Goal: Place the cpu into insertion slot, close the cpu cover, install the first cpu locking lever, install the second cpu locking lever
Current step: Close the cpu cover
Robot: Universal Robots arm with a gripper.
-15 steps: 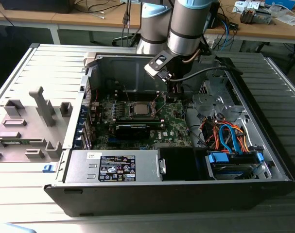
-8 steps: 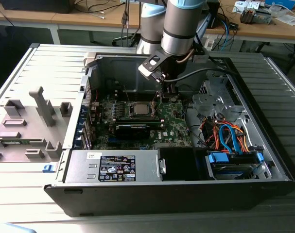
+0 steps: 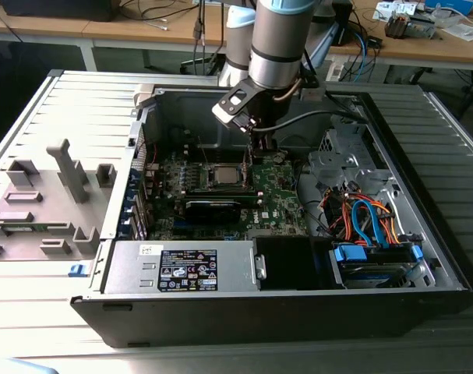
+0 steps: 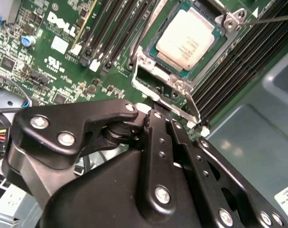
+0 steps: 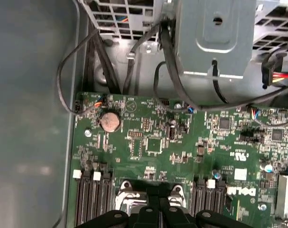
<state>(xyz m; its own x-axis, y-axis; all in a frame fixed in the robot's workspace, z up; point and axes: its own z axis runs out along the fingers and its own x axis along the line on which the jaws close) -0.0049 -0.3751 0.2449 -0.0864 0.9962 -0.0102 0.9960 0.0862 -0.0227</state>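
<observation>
Overhead, the black gripper (image 3: 261, 148), jaws drawn together, hangs just to the exterior view's right of the silver-topped square cpu (image 4: 186, 38), seated in the metal-rimmed dark insertion slot (image 4: 211, 56).

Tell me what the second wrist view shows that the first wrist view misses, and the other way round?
Second wrist view, not the first: the cpu, its pale silver top facing up, and a thin metal rod beside it.

First wrist view, not the second: a round coin battery and a grey metal bracket with black cables running past it.

In both wrist views: the green board, its long black memory slots, and the black pincer close in the foreground.
</observation>
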